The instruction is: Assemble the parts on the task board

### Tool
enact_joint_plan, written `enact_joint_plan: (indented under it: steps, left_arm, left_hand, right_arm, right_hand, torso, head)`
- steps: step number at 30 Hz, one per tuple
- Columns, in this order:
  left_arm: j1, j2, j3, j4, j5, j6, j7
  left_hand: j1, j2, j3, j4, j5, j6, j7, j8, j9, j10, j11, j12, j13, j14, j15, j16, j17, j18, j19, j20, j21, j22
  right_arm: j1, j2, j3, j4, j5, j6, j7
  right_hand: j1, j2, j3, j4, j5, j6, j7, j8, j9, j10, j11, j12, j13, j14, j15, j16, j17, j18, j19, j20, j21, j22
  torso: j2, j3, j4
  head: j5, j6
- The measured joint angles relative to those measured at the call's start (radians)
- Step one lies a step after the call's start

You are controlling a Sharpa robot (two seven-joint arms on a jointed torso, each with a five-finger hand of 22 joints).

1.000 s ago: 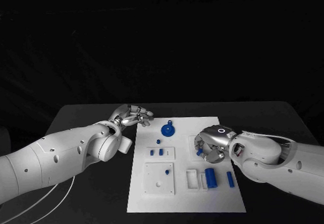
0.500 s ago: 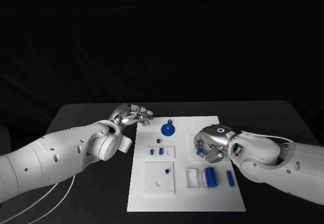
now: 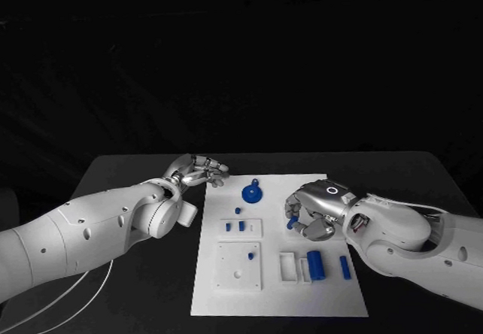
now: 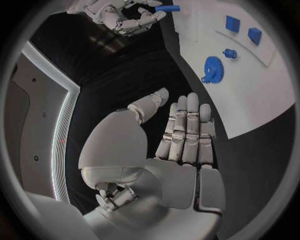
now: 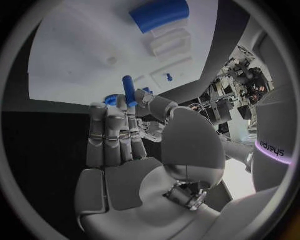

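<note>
While the right hand (image 3: 315, 212) hovers above the task board (image 3: 238, 303), the following applies.

Right hand: pinches a small blue peg (image 5: 129, 90) at the fingertips, clear of the board.
Peg axis: long axis runs out past the fingertips, toward the board surface in the right wrist view.
Peg location: above the middle of the board, between the blue gear (image 3: 250, 191) and the blue cylinder (image 3: 314, 264).
Left hand (image 3: 195, 172): fingers straight and pressed together, holding nothing, just off the far left corner of the board.
Nearer hand: the right; the left lies well apart from the peg.
Next move (judgement): lower the peg axis-first into its socket; which socket cannot be determined.
</note>
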Motion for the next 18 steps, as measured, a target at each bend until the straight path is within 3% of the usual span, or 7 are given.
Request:
enact_joint_plan:
  steps: [7,12,18]
  left_arm:
    - [0.0,0.006,0.0,-0.004,0.001,0.0,0.001]
    - [0.0,0.011,0.0,-0.008,0.001,0.0,0.001]
    - [0.0,0.019,0.0,-0.011,0.002,0.001,0.001]
  left_hand:
    - [0.0,0.0,0.0,0.0,0.0,0.0,0.0,0.0,0.0,0.0,0.0,0.0,0.0,0.0,0.0,-0.004,0.001,0.0,0.0,0.0,0.0,0.0]
    - [0.0,0.0,0.0,0.0,0.0,0.0,0.0,0.0,0.0,0.0,0.0,0.0,0.0,0.0,0.0,-0.004,0.001,0.0,0.0,0.0,0.0,0.0]
    - [0.0,0.0,0.0,0.0,0.0,0.0,0.0,0.0,0.0,0.0,0.0,0.0,0.0,0.0,0.0,-0.004,0.002,0.0,0.0,0.0,-0.004,0.0]
  right_arm:
    - [0.0,0.034,0.001,0.02,0.004,-0.016,0.001]
    - [-0.001,0.09,0.0,0.028,0.009,-0.023,0.003]
    - [-0.012,0.157,-0.013,0.04,0.009,-0.026,0.005]
  right_hand:
    - [0.0,0.0,0.005,0.001,0.0,0.0,0.0,0.0,0.0,0.0,0.0,0.0,0.005,-0.001,-0.001,0.0,0.0,0.0,0.0,0.0,0.001,0.0]
    - [0.0,0.0,0.005,0.001,0.0,0.0,0.0,0.0,0.0,0.0,0.0,0.0,0.006,-0.001,-0.001,0.0,0.0,0.0,0.0,0.0,0.001,0.0]
    - [0.0,0.0,0.009,-0.003,0.0,0.0,0.0,-0.001,0.001,0.0,0.0,0.0,0.006,-0.001,-0.001,0.0,0.0,0.0,0.0,0.0,0.001,0.0]
  torso:
    - [0.0,0.0,-0.0001]
    - [0.0,-0.0006,0.0005]
    - [0.0,-0.0018,0.0012]
  head:
    - [0.008,0.0]
    - [0.016,-0.001]
    - [0.026,-0.002]
